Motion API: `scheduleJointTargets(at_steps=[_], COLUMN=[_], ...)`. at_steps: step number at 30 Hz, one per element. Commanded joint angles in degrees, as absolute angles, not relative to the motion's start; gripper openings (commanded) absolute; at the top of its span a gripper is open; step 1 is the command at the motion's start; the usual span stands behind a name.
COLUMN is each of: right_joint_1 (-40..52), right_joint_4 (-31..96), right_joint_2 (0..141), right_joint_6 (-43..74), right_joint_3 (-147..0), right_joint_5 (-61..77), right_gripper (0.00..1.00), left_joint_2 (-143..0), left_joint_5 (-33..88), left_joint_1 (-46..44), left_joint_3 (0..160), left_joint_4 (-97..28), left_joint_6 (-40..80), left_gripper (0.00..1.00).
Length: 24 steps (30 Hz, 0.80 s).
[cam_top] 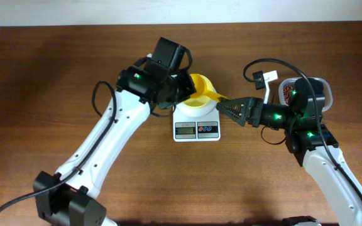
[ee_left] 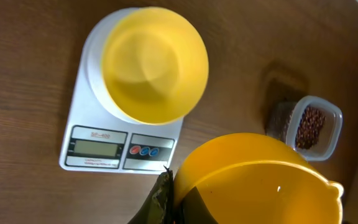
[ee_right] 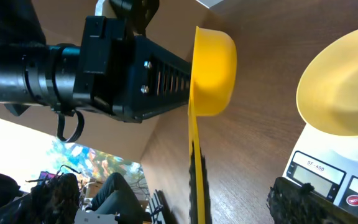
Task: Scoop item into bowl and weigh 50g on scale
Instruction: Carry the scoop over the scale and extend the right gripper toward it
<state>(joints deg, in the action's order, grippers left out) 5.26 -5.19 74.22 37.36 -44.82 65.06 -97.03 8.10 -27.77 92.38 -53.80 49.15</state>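
Note:
The pale-yellow bowl (ee_left: pixel 154 62) stands on the white scale (ee_left: pixel 98 149) and looks bare inside. My left gripper (ee_left: pixel 171 177) is shut on the rim of a bright-yellow handled scoop (ee_left: pixel 253 180), held well above the bowl on the scale; no beans show in it. In the right wrist view the scoop's handle (ee_right: pixel 194 155) runs between the two fingers of my open right gripper (ee_right: pixel 247 199). The dark red-brown beans (ee_left: pixel 312 124) lie in a clear container (cam_top: pixel 322 85) at the right.
From overhead, the left arm (cam_top: pixel 124 119) reaches in from the lower left and covers part of the bowl (cam_top: pixel 193 108). The right arm (cam_top: pixel 307 135) sits between the container and the scale (cam_top: pixel 197 130). A white bracket on the right arm stands near the container.

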Motion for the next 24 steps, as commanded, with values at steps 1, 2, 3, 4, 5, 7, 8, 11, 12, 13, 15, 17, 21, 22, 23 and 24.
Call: scheduleJointTargets(at_steps=[1, 2, 3, 4, 5, 7, 8, 11, 12, 13, 15, 17, 21, 22, 23, 24], right_joint_1=[5.72, 5.72, 5.72, 5.72, 5.72, 5.72, 5.72, 5.74, 5.74, 5.74, 5.72, 5.72, 5.74, 5.72, 5.72, 5.72], right_joint_4=[-5.41, -5.41, -5.41, -5.41, -5.41, -5.41, -5.41, -5.41, -5.41, -5.41, -5.41, -5.39, -5.41, -5.39, -5.41, -5.41], right_joint_2=[74.59, 74.59, 74.59, 74.59, 74.59, 74.59, 74.59, 74.59, 74.59, 74.59, 74.59, 74.59, 74.59, 74.59, 74.59, 74.59], right_joint_6=[36.38, 36.38, 36.38, 36.4, 36.38, 36.4, 36.4, 36.38, 36.38, 36.38, 36.38, 36.38, 36.36, 36.36, 36.36, 36.36], right_joint_3=[-45.87, -45.87, -45.87, -45.87, -45.87, -45.87, -45.87, -45.87, -45.87, -45.87, -45.87, -45.87, -45.87, -45.87, -45.87, -45.87], right_joint_5=[66.26, 66.26, 66.26, 66.26, 66.26, 66.3, 66.52, 67.37, 67.42, 67.51, 67.53, 67.55, 68.45, 68.49, 68.53, 68.58], right_gripper=[0.99, 0.99, 0.98, 0.99, 0.99, 1.0, 0.96, 0.82, 0.75, 0.71, 0.66, 0.6, 0.47, 0.46, 0.45, 0.45], left_joint_2=[-95.88, -95.88, -95.88, -95.88, -95.88, -95.88, -95.88, -95.88, -95.88, -95.88, -95.88, -95.88, -95.88, -95.88, -95.88, -95.88], left_joint_5=[7.64, 7.64, 7.66, 7.66, 7.66, 7.64, 7.64, 7.64, 7.64, 7.66, 7.66, 7.64, 7.66, 7.66, 7.64, 7.64], left_joint_1=[-29.1, -29.54, -30.04, -30.48, -31.14, -31.94, -32.29, -32.71, -32.88, -33.01, -33.28, -33.45, -33.69, -33.8, -34.0, -34.28], left_joint_3=[93.17, 93.17, 93.17, 93.17, 93.17, 93.17, 93.17, 93.17, 93.17, 93.17, 93.17, 93.17, 93.17, 93.17, 93.17, 93.17], left_joint_4=[-53.58, -53.58, -53.56, -53.56, -53.56, -53.56, -53.56, -53.34, -53.36, -53.36, -53.15, -53.01, -52.27, -52.16, -52.07, -51.88], left_joint_6=[49.89, 49.89, 49.89, 49.91, 49.91, 49.91, 49.91, 49.93, 49.93, 49.91, 49.95, 51.42, 51.44, 51.46, 51.88, 51.88], left_gripper=[0.0, 0.0, 0.0, 0.0, 0.01, 0.05, 0.06, 0.0, 0.0, 0.0, 0.0, 0.0, 0.0, 0.0, 0.0, 0.0])
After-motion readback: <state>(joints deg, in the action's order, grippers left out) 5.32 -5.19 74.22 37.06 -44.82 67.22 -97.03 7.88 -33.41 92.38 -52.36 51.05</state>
